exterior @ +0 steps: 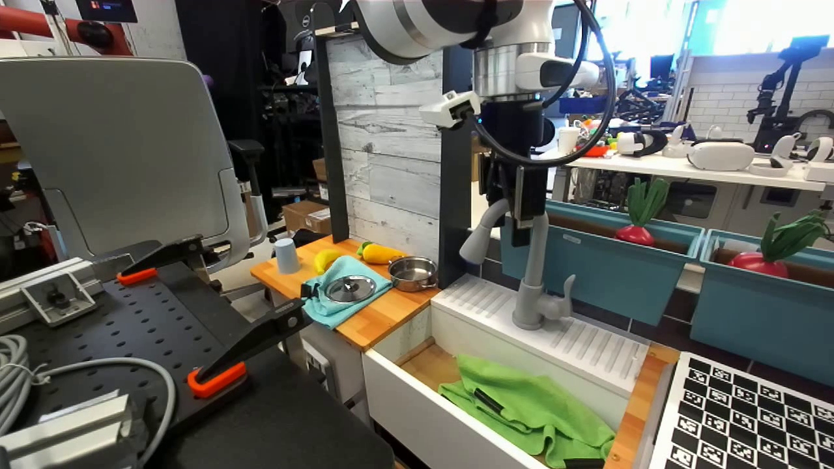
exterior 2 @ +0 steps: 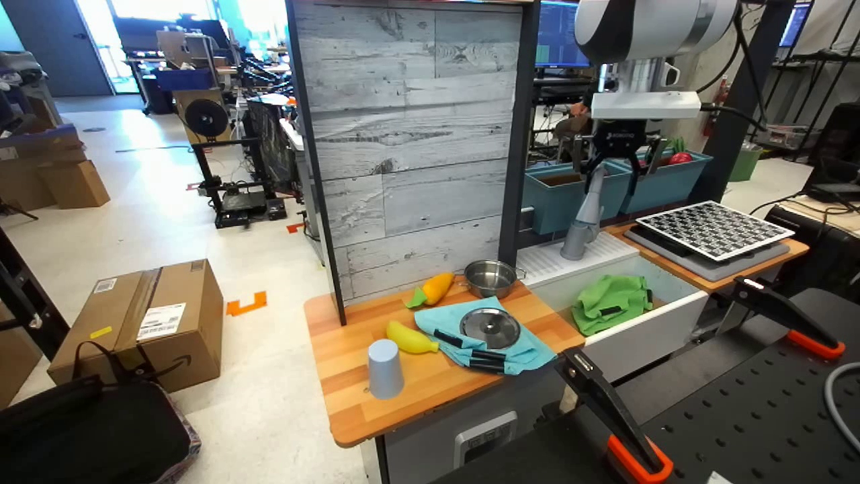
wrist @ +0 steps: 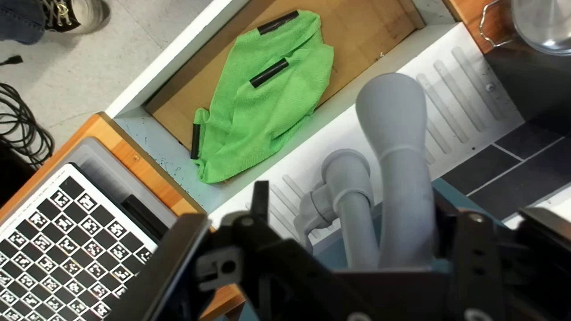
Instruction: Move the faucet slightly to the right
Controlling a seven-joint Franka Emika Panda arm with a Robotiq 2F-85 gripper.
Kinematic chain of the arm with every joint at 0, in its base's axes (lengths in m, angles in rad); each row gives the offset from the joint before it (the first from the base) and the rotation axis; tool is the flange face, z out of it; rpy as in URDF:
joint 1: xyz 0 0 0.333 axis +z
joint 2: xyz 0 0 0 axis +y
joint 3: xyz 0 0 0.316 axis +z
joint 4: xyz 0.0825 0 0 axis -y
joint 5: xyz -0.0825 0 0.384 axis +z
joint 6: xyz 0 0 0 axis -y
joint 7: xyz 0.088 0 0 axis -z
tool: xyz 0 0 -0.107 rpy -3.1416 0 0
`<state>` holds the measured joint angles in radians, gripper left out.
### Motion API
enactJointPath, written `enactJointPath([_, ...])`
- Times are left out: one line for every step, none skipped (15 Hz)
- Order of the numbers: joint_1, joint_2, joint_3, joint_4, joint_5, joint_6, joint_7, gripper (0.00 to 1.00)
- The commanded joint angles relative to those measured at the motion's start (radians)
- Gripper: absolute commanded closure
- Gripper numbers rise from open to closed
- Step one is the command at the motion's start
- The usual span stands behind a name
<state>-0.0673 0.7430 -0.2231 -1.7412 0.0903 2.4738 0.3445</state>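
Note:
The faucet is a matte grey tap with an upright stem, an arched spout and a small base lever. It shows in both exterior views (exterior: 535, 254) (exterior 2: 582, 232), standing on the white ribbed ledge (exterior: 606, 348) behind the sink. The wrist view shows its spout (wrist: 399, 178) and stem from above. My gripper (exterior: 521, 231) is over the top of the arch and hides part of it. In an exterior view its open fingers (exterior 2: 609, 188) stand either side of the faucet's top. In the wrist view the gripper (wrist: 352, 198) has one finger close beside the spout; I cannot tell if they touch.
A green cloth (exterior: 528, 404) lies in the sink (exterior: 417, 397). Teal planters (exterior: 599, 280) stand behind the faucet. A metal pot (exterior: 413, 273), a lid (exterior: 350, 288) on a blue cloth and toy food lie on the wooden counter. A checkered board (exterior 2: 715, 228) lies on the sink's other side.

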Motion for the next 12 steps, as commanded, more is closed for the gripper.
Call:
enactJointPath([-0.017, -0.026, -0.041, -0.051, -0.066, 0.034, -0.04, 0.0])
enactJointPath([-0.017, -0.028, -0.042, -0.06, -0.073, 0.046, -0.046, 0.0])
enactJointPath([-0.016, -0.031, -0.043, -0.07, -0.081, 0.057, -0.051, 0.0])
enactJointPath([-0.016, -0.035, -0.043, -0.079, -0.083, 0.072, -0.059, 0.0])
enactJointPath([-0.017, -0.038, -0.041, -0.085, -0.086, 0.077, -0.071, 0.0])
enactJointPath([-0.017, -0.041, -0.041, -0.091, -0.087, 0.083, -0.083, 0.0])
enactJointPath([-0.019, -0.046, -0.036, -0.099, -0.089, 0.089, -0.101, 0.0])
enactJointPath([-0.017, -0.05, -0.034, -0.107, -0.089, 0.097, -0.11, 0.0])
enactJointPath([-0.016, -0.057, -0.029, -0.117, -0.089, 0.103, -0.125, 0.0])
enactJointPath([-0.021, -0.072, -0.016, -0.134, -0.088, 0.102, -0.153, 0.0])
enactJointPath([-0.019, -0.084, -0.014, -0.15, -0.094, 0.114, -0.165, 0.0])
enactJointPath([-0.017, -0.1, -0.013, -0.175, -0.098, 0.14, -0.179, 0.0])
